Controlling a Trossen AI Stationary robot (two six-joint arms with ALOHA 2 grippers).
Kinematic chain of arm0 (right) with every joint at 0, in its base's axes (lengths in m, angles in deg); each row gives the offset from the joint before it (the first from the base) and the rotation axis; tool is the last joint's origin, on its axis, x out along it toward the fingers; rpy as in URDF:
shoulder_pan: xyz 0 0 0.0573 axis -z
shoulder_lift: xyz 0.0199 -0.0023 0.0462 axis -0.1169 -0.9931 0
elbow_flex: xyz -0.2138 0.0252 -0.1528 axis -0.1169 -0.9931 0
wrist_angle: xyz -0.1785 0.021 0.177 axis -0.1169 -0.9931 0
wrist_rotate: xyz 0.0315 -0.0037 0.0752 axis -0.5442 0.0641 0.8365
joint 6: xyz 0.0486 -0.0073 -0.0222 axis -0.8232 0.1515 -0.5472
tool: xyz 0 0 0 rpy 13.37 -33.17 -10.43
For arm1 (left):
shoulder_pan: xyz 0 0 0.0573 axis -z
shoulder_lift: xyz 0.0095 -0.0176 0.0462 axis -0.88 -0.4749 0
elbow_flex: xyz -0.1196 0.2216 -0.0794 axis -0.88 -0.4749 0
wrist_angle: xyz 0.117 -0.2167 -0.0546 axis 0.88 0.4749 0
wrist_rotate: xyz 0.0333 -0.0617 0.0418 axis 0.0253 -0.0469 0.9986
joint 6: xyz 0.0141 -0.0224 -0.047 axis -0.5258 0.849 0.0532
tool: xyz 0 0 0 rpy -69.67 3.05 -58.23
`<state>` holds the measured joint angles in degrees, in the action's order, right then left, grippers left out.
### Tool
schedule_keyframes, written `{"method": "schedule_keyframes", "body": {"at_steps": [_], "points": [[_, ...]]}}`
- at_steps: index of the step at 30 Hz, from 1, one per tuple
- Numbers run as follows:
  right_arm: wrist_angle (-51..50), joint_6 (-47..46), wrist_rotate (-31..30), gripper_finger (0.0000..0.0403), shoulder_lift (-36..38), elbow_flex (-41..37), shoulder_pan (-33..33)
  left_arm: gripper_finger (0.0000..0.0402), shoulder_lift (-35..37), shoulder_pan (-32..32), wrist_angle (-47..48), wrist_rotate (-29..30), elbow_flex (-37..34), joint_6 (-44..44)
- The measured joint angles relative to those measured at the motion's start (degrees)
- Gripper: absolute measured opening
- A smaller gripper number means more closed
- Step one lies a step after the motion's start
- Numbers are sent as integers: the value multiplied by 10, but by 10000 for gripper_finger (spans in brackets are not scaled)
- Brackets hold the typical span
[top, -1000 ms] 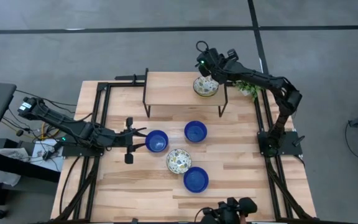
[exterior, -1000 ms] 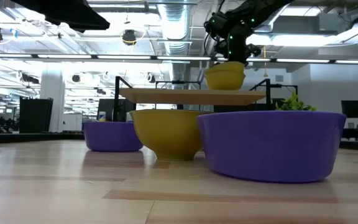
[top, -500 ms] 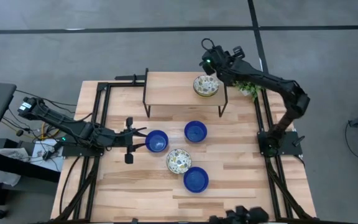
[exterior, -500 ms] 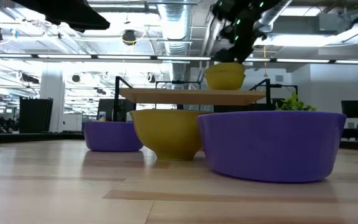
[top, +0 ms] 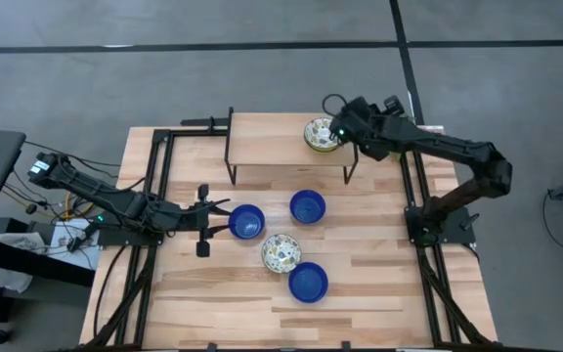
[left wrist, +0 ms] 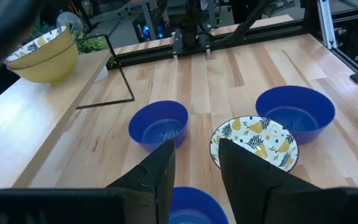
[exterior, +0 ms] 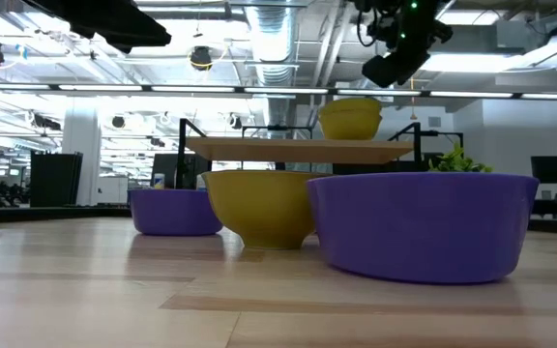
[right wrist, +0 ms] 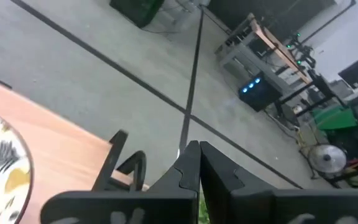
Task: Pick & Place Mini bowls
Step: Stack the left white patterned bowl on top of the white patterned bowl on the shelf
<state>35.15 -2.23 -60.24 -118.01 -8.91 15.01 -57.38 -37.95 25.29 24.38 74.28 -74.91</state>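
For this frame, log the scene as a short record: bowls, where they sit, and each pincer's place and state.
blue bowls: three on the table, at and
floral bowl: on the table, among the blue ones
shelf: holds a stack of floral bowls at its right end
left pincer: raised over the table beside the leftmost blue bowl, open, empty
right pincer: raised beside the shelf stack, shut, empty
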Motion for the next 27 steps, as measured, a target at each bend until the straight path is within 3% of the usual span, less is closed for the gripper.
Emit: {"method": "schedule_keyframes", "body": {"at_steps": [5,27], "points": [[19,-1,0,0,1,-37,-7,123,0,0,0,0,0,0],[45,20,2,0,-23,-37,3,123,-12,0,-10,0,0,-2]]}}
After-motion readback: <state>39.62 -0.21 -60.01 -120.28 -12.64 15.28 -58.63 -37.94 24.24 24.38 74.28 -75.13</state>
